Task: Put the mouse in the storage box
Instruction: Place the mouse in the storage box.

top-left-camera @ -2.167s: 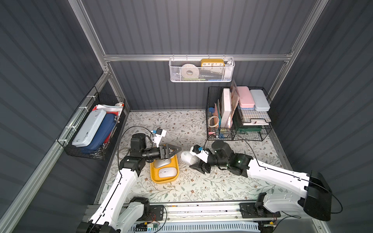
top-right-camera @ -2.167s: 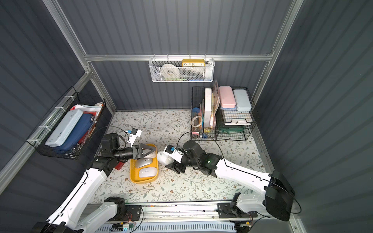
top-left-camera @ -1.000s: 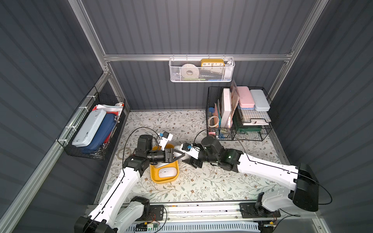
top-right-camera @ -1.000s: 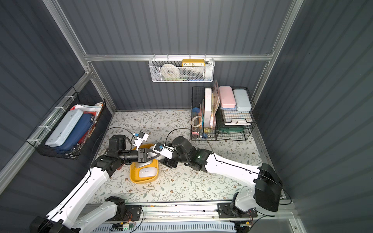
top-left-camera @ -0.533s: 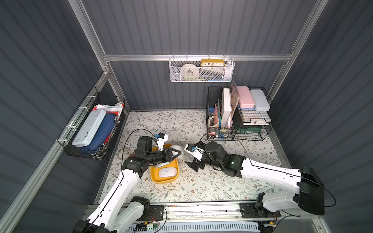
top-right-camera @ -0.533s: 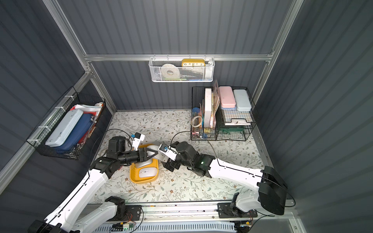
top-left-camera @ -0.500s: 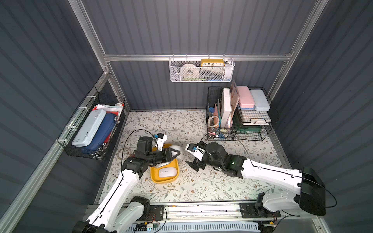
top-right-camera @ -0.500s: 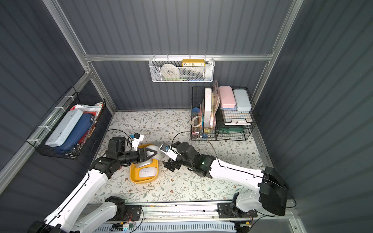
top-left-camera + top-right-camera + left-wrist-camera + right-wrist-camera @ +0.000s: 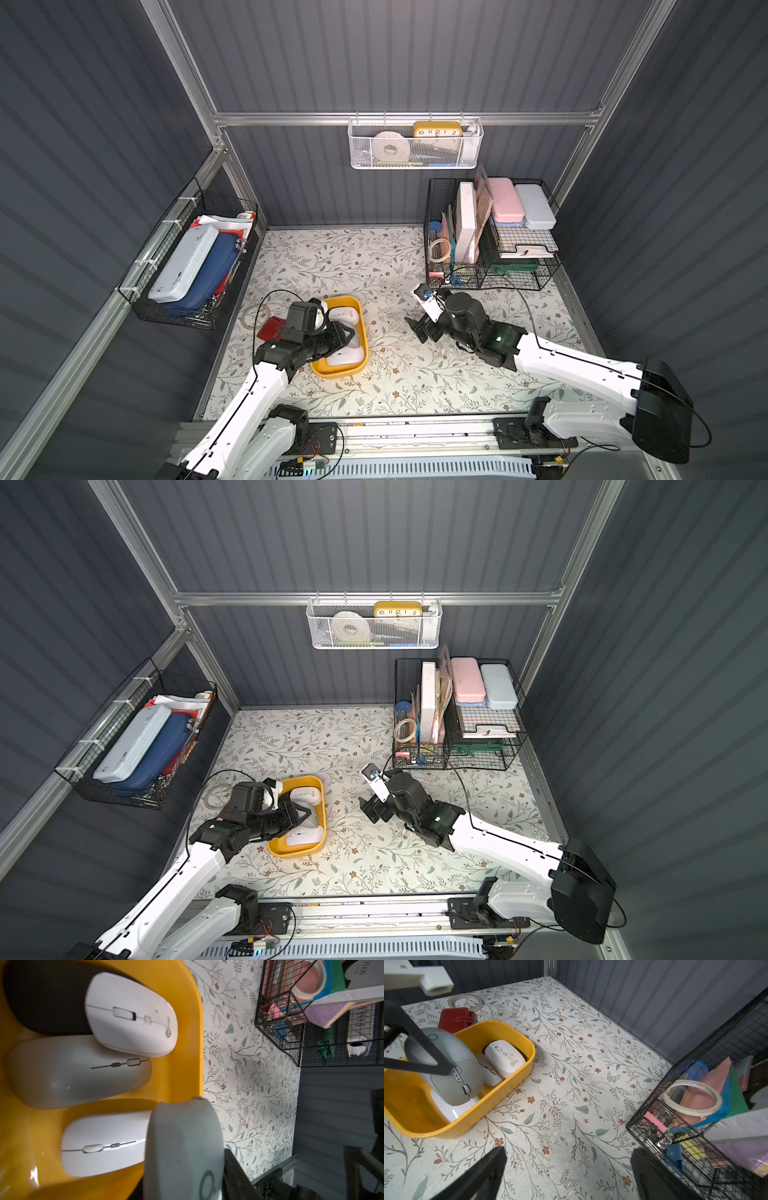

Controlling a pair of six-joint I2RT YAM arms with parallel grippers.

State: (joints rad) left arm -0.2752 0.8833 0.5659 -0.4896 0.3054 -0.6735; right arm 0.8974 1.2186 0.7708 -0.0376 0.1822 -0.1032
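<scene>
- In both top views the left end effector [image 9: 345,333] sits left of centre in the lower half of the frame. Its jaws are closed part-way on the grey mouse [image 9: 446,1064], gripped by its sides and held on edge, wheel end down.
- The mouse hangs over the yellow storage box [image 9: 338,371], which sits on the tabletop [image 9: 332,257]. So the task's thing is above the box, not yet lying in it.
- The right end effector [image 9: 417,328] stands wide open and empty right of centre, well apart from the box and near the black wire basket [image 9: 434,203]. We would leave it there.
- The box already holds three pale mice [image 9: 131,1014], so room is short. We judge the best spot to be the bare yellow floor beside them.
- In the left wrist view the held mouse overlaps the box's rim, so we would shift it inward before letting go.
- We would lower it until it nearly rests, tip it flatter, then open the jaws slowly. A drop from height could bounce it over the shallow wall.
- We cannot tell whether its lower end already touches the white mouse [image 9: 452,1111] beneath; it seems just above.
</scene>
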